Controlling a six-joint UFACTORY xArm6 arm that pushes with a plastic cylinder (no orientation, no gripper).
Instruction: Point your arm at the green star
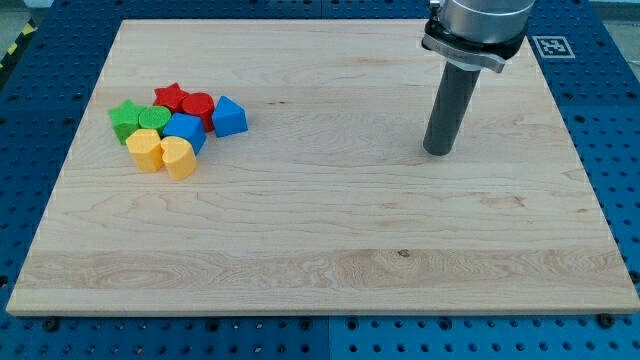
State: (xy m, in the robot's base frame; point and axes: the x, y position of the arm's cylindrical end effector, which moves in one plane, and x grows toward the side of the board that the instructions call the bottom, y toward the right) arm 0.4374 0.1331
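Observation:
The green star (124, 117) lies at the left end of a tight cluster of blocks on the wooden board (330, 230), at the view's left. Next to it is a green round block (152, 119). Behind them are a red star (171, 97) and a red round block (197, 105). A blue block (184, 130) and a blue triangular block (229, 117) lie to the right. Two yellow blocks (145, 149) (178, 157) sit at the cluster's front. My tip (437, 151) rests on the board far to the right of the cluster, touching no block.
The board lies on a blue perforated table (620, 120). A black-and-white marker tag (549, 45) sits past the board's top right corner. The arm's grey body (478, 22) hangs above the rod.

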